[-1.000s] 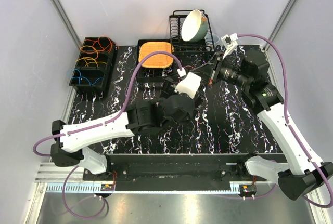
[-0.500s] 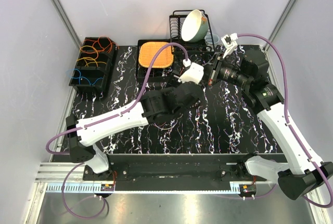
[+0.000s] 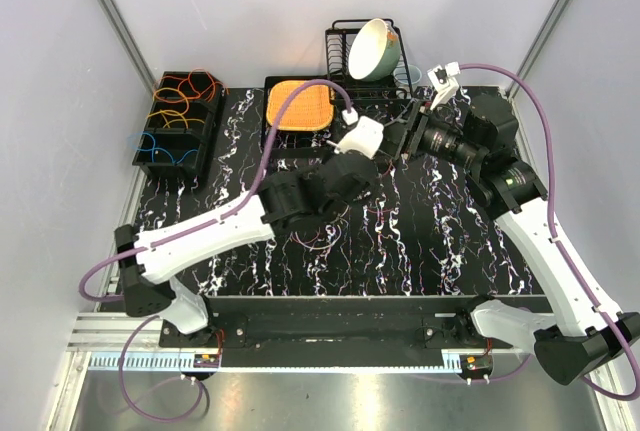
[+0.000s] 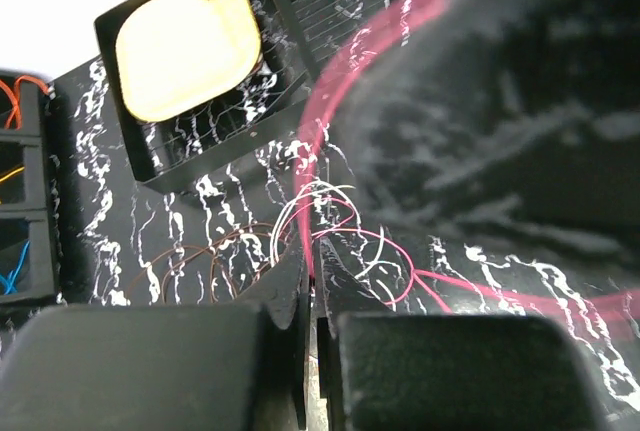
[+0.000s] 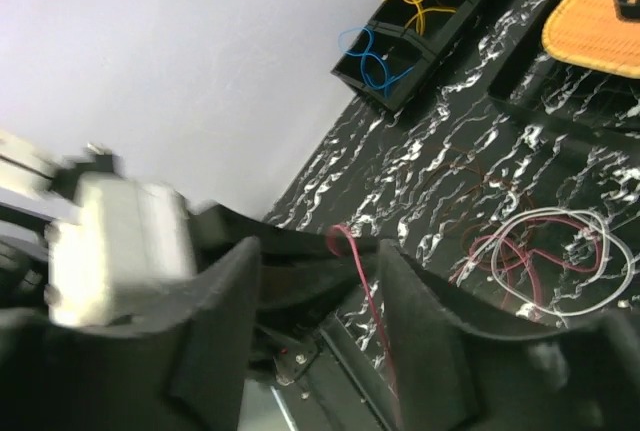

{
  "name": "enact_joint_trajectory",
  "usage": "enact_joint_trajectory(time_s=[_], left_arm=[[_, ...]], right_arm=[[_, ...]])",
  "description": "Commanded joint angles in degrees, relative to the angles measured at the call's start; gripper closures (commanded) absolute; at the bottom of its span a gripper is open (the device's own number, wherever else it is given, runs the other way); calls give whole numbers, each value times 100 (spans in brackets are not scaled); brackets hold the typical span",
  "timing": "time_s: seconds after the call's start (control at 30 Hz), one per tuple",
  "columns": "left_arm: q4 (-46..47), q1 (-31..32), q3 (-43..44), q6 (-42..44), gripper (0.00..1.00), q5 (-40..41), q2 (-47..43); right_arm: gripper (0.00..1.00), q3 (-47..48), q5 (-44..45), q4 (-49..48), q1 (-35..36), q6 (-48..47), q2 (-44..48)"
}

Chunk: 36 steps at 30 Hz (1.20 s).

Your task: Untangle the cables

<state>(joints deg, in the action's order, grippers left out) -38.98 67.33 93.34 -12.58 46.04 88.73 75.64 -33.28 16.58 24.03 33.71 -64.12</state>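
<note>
Toward the far side of the table [image 3: 430, 241], near the tangled cables [image 4: 340, 236] lying on it, my left end effector [image 4: 308, 301] has just clamped shut on the pink cable [image 4: 306, 201] as my right end effector [image 5: 320, 341] parts its jaws, suggesting a hand-over to draw that strand free.
</note>
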Motion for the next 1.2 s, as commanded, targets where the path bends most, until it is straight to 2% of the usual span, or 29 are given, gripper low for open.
enact_joint_trajectory(time_s=[0.0,0.07,0.17,0.2,0.37,0.43,0.63,0.67,0.87,0.9,1.0,1.17], left_arm=[[347,-264,9,142,100,-621,-733],[347,-491,-44,133,100,-815,-909],[321,-712,8,194,100,-1053,-1112],[260,-739,61,281,100,-1088,-1147],[-74,-932,876,739,100,-1097,-1095],[-363,-1011,1246,950,100,-1098,-972],[-1120,-1108,3362,1521,100,-860,-260],[-1199,-1108,3505,1574,100,-851,-181],[-1208,-1134,4621,1952,100,-763,276],[-1165,-1134,4762,2048,100,-737,329],[-858,-1126,4826,2145,100,-754,303],[-453,-1143,4141,1944,100,-948,-48]], right_arm=[[40,189,488,91,40,-5,145],[39,162,629,135,40,3,145],[23,162,849,214,40,47,119],[13,153,901,240,31,39,119],[5,127,885,302,40,-23,66],[5,136,736,285,40,-40,48],[11,-268,428,83,40,-190,57],[11,-390,358,-13,40,-181,101],[15,-1524,-205,-1146,40,188,40],[16,-1830,-292,-1583,40,240,5],[16,-2280,-337,-2428,110,399,-223],[17,-2510,5,-3607,383,425,-1153]])
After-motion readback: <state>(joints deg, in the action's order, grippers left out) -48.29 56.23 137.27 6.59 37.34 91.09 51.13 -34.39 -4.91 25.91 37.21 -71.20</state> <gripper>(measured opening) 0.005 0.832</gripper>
